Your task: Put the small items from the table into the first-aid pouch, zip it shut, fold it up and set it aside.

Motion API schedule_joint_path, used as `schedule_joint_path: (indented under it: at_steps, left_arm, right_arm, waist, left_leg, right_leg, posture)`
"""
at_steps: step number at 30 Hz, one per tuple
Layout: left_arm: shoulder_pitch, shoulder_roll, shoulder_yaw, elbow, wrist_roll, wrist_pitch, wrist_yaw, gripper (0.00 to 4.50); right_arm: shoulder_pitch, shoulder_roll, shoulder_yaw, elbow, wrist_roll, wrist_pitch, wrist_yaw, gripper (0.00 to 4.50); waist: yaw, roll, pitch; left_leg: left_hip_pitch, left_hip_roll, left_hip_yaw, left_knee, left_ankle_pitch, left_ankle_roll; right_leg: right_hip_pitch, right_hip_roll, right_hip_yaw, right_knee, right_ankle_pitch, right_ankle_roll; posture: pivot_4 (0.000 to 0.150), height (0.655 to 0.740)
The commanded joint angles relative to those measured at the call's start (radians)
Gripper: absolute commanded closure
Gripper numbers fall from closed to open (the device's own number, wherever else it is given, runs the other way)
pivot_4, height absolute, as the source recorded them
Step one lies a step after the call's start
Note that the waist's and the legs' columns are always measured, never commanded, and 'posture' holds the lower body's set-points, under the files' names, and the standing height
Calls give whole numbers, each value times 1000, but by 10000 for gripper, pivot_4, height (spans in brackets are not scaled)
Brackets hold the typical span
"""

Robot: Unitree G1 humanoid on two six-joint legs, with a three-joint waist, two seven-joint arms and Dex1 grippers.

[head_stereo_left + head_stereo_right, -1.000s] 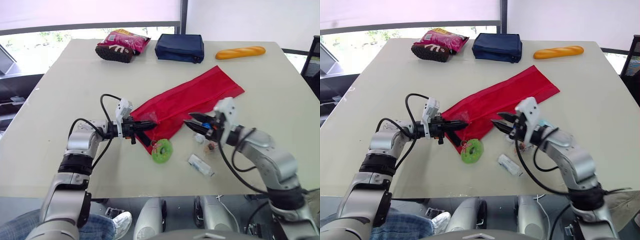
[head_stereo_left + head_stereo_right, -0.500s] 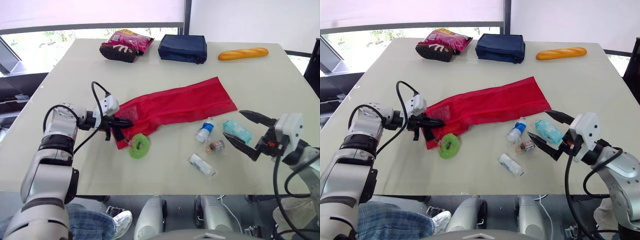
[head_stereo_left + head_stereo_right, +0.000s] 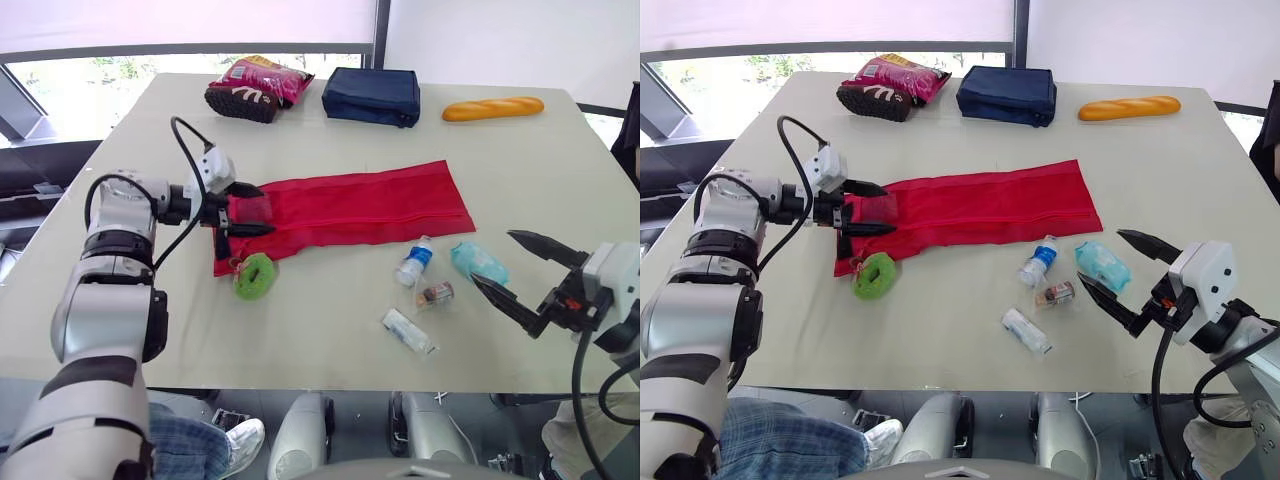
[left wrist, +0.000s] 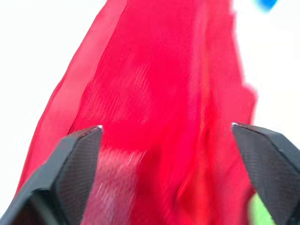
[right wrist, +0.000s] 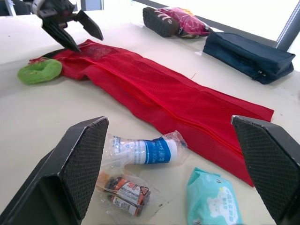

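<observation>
A long red mesh pouch [image 3: 350, 205] crosses the pale desk's [image 3: 300, 335] middle. Along the far edge: pink foil snack bag [image 3: 258, 88], navy fabric case [image 3: 371, 96], golden bread loaf [image 3: 493, 107]. A green fuzzy ring [image 3: 255, 275] sits at the pouch's left end. A clear plastic bottle [image 3: 412, 263], teal wipes pack [image 3: 478, 262], small wrapped packet [image 3: 436, 294] and white sachet [image 3: 405, 331] lie before its right end.

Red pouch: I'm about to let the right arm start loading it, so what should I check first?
1. Red pouch lies flat on the table: ok.
2. Its zip open for loading: cannot tell.
3. Left gripper clamped on the pouch's end: not ok, fingers open astride it.
4. Right gripper open and empty: ok.
5. Bottle, teal pack, small packet, white tube uncovered beside the pouch: ok.
</observation>
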Motion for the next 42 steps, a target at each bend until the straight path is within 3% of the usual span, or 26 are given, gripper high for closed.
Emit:
schedule_joint_path:
  at_steps: [1, 7, 16, 19, 22, 23, 24, 26, 28, 42]
  left_arm:
    - [13, -59, 14, -108, -35, 38, -1, 205]
    - [48, -230, -19, -184, 30, 10, 246, 205]
    - [7, -334, -88, -83, 139, -71, 420, 205]
    - [-9, -348, -101, -45, 162, -109, 449, 7430]
    - [-22, -356, -106, -14, 177, -135, 469, 21912]
    - [-27, -360, -107, -3, 181, -146, 475, 23668]
    - [-32, -364, -108, 4, 185, -164, 477, 32078]
    - [-38, -370, -107, 16, 186, -194, 468, 37025]
    - [-39, -375, -106, 22, 185, -217, 445, 44794]
    - [52, -350, -65, -44, 73, -349, 79, 44794]
  right_arm:
    - [-15, -15, -10, -49, 15, -10, -22, 0]
    - [-60, -25, -3, -57, 33, 9, -52, 0]
    - [-64, -57, -33, -88, 76, 37, -84, 0]
    - [-64, -62, -32, -101, 84, 44, -100, 0]
    - [-64, -67, -31, -107, 88, 45, -114, 0]
    - [-64, -69, -33, -109, 90, 46, -117, 0]
    - [-63, -71, -38, -111, 92, 47, -120, 0]
    - [-59, -75, -45, -115, 96, 48, -124, 0]
    - [-58, -79, -50, -117, 100, 48, -128, 0]
    - [-54, -98, -53, -122, 127, 52, -132, 0]
  waist:
    - [3, 0, 0]
    - [8, -1, 0]
    - [8, -1, 0]
    - [9, -1, 0]
    - [8, -1, 0]
    - [8, -1, 0]
    - [9, -1, 0]
    - [9, -1, 0]
    - [9, -1, 0]
    - [8, -1, 0]
  left_leg:
    - [0, 0, 0, 0, 0, 0]
    - [0, 0, -1, 3, 0, 0]
    - [0, 0, -1, 3, 0, 0]
    - [0, -1, -1, 3, 0, 0]
    - [0, -1, -1, 3, 0, 0]
    - [0, -1, -1, 3, 0, 0]
    - [0, -1, -1, 3, 0, 0]
    - [0, -1, -1, 3, 0, 0]
    - [0, -1, -1, 3, 0, 0]
    - [0, -1, -2, 3, 0, 0]
  right_leg:
    - [0, 0, 0, 0, 0, 0]
    - [1, 0, 0, 1, 0, 0]
    - [1, 0, 0, 2, 0, 0]
    - [1, 0, 0, 3, 0, 0]
    - [1, 0, 0, 3, 1, 0]
    - [1, 0, 0, 3, 0, 0]
    - [1, 0, 0, 3, 0, 0]
    - [1, 0, 0, 3, 1, 0]
    - [1, 0, 0, 3, 1, -1]
    - [1, 0, 0, 3, 2, -3]
  posture:
    - [1500, 7164]
    - [1500, 7164]
    - [1500, 7164]
    - [1500, 7164]
    - [1500, 7164]
    - [1500, 7164]
    - [1500, 7164]
    - [1500, 7164]
    - [1500, 7164]
    - [1500, 7164]
